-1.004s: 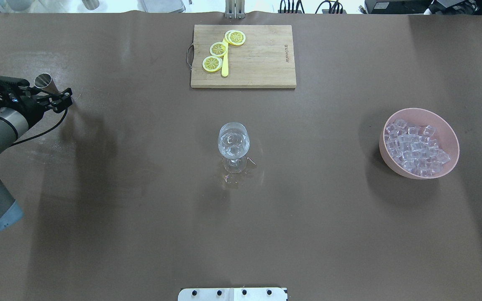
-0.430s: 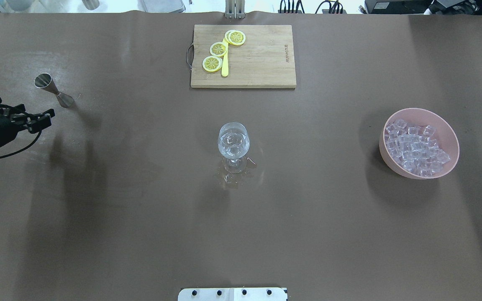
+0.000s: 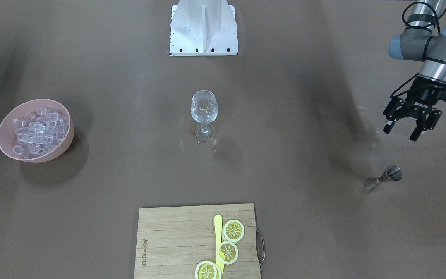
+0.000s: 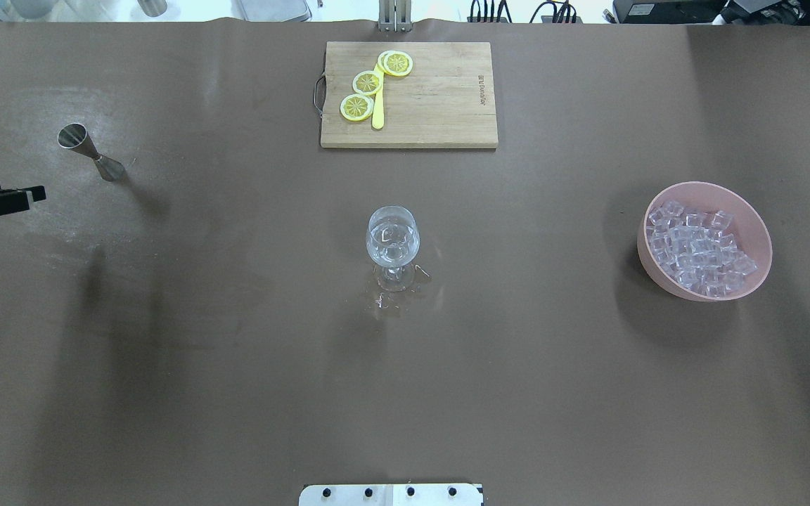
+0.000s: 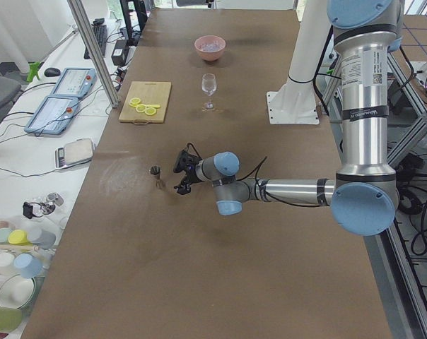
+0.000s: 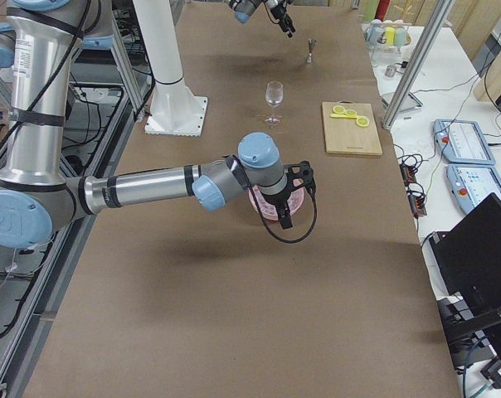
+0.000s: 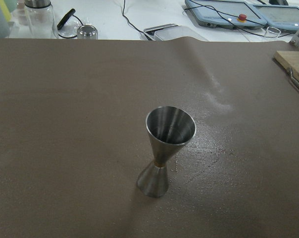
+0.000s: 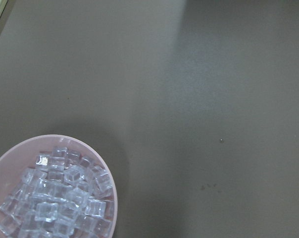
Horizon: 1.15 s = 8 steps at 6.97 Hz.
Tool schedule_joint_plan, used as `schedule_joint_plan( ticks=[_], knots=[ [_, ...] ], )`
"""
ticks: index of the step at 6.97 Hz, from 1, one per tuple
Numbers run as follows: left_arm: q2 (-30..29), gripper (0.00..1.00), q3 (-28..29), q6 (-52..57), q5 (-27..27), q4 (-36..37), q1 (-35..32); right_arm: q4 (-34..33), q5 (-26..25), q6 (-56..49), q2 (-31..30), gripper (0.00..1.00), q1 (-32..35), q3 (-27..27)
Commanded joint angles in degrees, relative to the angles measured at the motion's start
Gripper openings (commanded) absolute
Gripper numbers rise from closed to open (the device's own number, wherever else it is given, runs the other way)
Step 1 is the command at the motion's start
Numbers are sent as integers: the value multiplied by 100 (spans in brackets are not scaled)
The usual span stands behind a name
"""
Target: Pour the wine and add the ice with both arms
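A clear wine glass point(image 4: 392, 242) stands mid-table and holds a little colourless wine point(image 3: 204, 112). Wet drops lie around its foot. The ice point(image 4: 695, 251) is a heap of clear cubes in a pink bowl point(image 4: 756, 232) at the right. A steel jigger point(image 4: 88, 150) stands upright and empty at the far left, large in the left wrist view point(image 7: 164, 153). My left gripper point(image 3: 401, 133) is open and empty, hovering apart from the jigger. My right gripper point(image 6: 285, 217) shows only in the exterior right view, over the bowl; it is open and empty.
A wooden cutting board point(image 4: 440, 105) with three lemon slices point(image 4: 367, 83) and a yellow stick lies at the far middle. The white pedestal base point(image 3: 203, 27) stands on the robot's side. The bowl also shows in the right wrist view point(image 8: 112, 198).
My left gripper drew back from the jigger, which stays standing, to the left edge of the overhead view. Glass and bowl have not moved.
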Motion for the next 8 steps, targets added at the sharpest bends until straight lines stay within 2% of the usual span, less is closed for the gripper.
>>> schedule_joint_plan(
  ticks=[1,3,4,5,7,8],
  knots=[
    [-339,97,-270,-95,-1996,1248,-1278,-766,-91,199,490,93,-522,76],
    [-367,97,-342,-95,-2073,1517,-1291,-1788,-222,225,746,93,-1154,567],
    [-420,97,-342,-130,-2038,1614,-1300,-1836,-388,713,948,95,-1514,569],
    [-420,97,-342,-374,-2012,1667,-1308,-1845,-825,978,1011,95,-2092,542],
    [-568,97,-341,-420,-2064,1981,-1317,-1828,-943,972,1072,94,-2378,315],
    [-866,97,-350,-377,-2108,2532,-1352,-1837,-943,981,1264,94,-2396,122]
  ],
)
